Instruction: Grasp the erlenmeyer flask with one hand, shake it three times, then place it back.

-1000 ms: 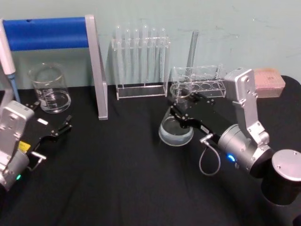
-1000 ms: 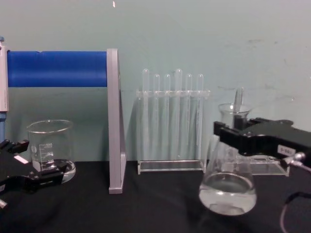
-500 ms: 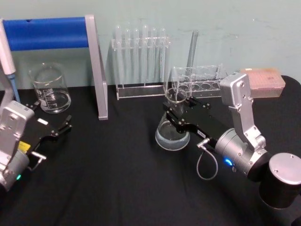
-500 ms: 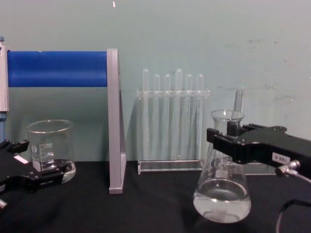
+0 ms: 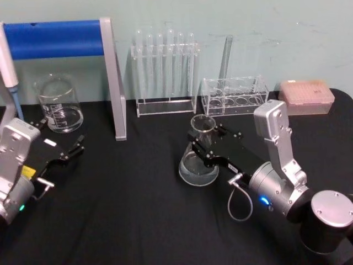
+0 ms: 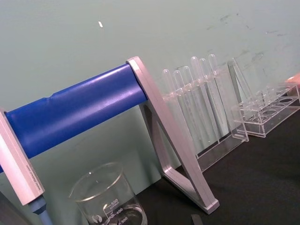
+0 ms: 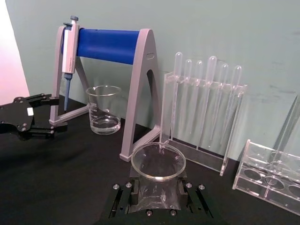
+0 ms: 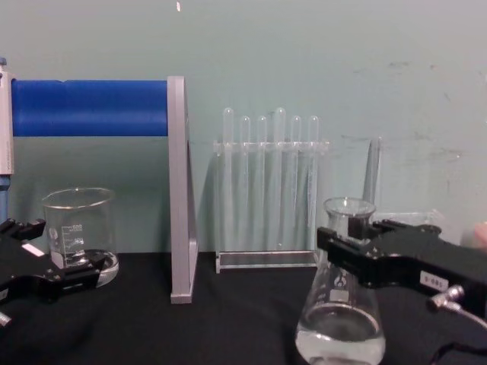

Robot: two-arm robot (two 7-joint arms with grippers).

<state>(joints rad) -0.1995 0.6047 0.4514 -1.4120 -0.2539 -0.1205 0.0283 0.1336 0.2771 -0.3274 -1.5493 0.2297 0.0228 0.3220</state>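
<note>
now right hand (image 5: 204, 140) closed around erlenmeyer flask (image 5: 196, 169) neck

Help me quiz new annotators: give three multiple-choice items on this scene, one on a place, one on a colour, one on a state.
1. The beaker stands: A) near the left gripper, B) far right, C) at the near edge.
2. The stand's bar is: A) red, B) blue, C) green.
3. The right gripper is: A) open, B) shut on the erlenmeyer flask, C) parked.
Key: 1A, it sits far left by that gripper; 2B, plainly blue; 3B, its jaws clamp the neck.
</note>
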